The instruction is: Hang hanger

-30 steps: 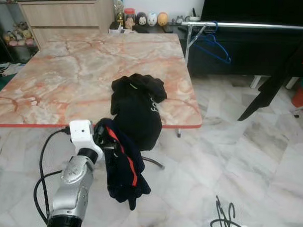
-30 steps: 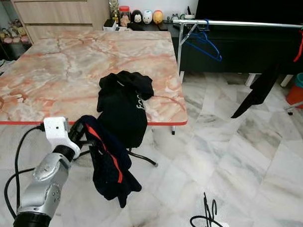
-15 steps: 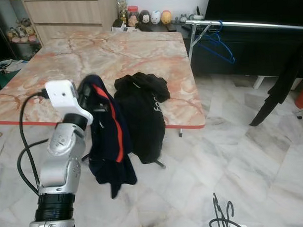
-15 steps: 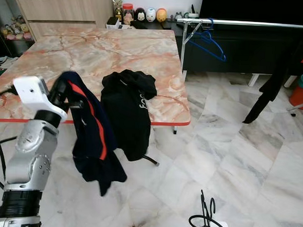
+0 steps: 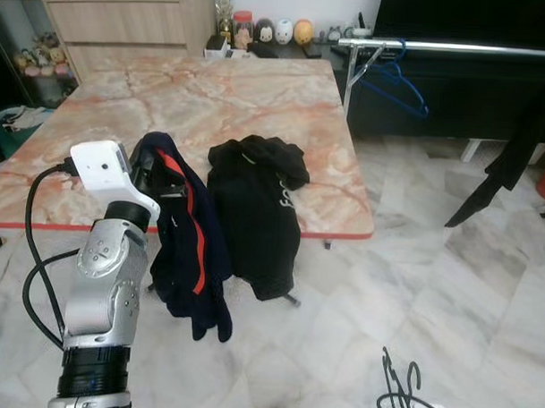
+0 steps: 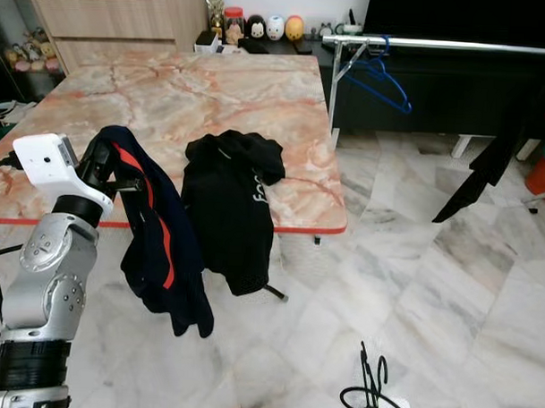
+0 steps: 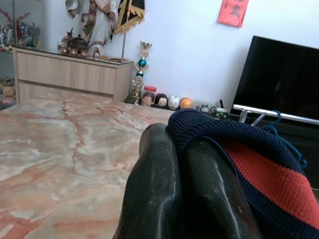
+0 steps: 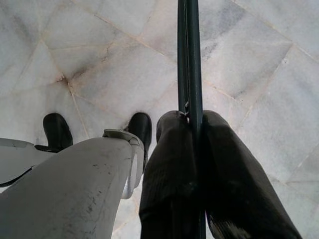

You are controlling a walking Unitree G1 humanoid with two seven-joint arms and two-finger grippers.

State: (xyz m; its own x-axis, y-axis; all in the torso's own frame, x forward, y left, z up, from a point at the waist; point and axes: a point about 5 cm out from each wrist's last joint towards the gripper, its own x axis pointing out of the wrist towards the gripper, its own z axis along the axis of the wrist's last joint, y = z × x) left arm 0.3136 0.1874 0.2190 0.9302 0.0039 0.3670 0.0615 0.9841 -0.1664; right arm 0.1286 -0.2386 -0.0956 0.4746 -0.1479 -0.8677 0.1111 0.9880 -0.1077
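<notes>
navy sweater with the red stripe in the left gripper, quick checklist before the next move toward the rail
1. Left gripper grip on the navy knit sweater with the red stripe: ok, fingers shut on the fabric.
2. Sweater off the pink marble table: ok, hanging beside its edge.
3. Right gripper on the thin dark green hanger bar: ok, fingers shut on it.
4. Sweater on hanger: not ok, held in separate grippers.
5. Silver clothes rail has room: ok, free space beside the blue plastic hanger.
6. Black garment on the table edge clear of sweater: cannot tell.
</notes>
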